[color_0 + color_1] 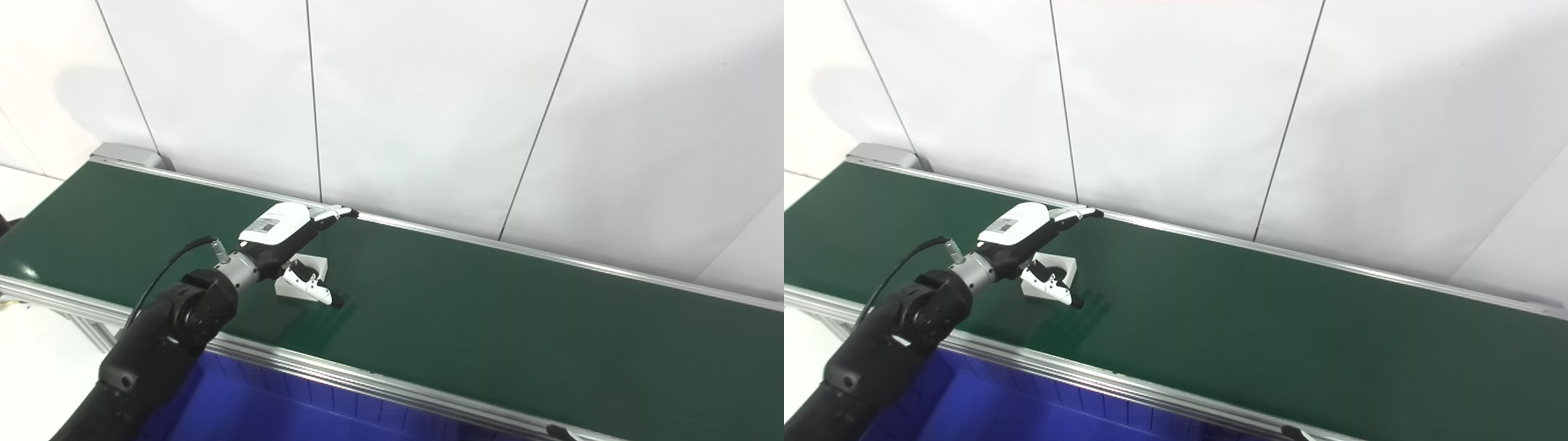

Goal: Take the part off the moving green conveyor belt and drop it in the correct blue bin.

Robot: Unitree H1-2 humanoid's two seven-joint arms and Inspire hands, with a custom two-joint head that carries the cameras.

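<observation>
Reaching step: left hand [288, 245] hovers spread open, empty, over the white part [303, 278] on the belt [490, 306]; next, close around it

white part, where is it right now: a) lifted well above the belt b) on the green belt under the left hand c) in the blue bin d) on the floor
b: the white part lies on the green belt, with the left hand open over it, fingers stretched past it and thumb beside it, not yet closed.
</observation>
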